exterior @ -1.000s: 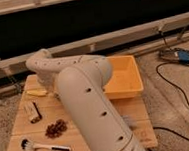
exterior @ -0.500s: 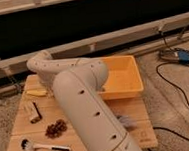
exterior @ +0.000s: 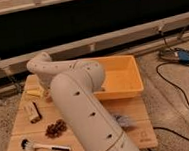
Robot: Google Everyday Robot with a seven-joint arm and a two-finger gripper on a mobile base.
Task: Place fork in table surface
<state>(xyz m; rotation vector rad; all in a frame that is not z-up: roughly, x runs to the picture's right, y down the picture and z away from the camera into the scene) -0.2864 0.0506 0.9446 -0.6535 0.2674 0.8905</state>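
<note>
The bench (exterior: 137, 110), a light plank top, stood on speckled carpet (exterior: 179, 107) before a dark wall (exterior: 92, 17). My arm (exterior: 84, 116) crossed its middle and hid my hand behind it. I could not tell the hand's state, nor see the fork. An orange-yellow tub (exterior: 132, 90) sat far right. A brush (exterior: 44, 145), a brown cluster (exterior: 56, 128) and a small packet (exterior: 33, 112) lay left. A black cable (exterior: 161, 81) trailed right.

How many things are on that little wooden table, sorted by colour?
Orange-yellow (plastic tub): 1
Yellow (flat piece, far left): 1
Brown (small block, dark cluster): 2
White (long-handled brush): 1
Grey (unclear object beside white arm): 1
Total: 6
The gripper is hidden behind that arm.
</note>
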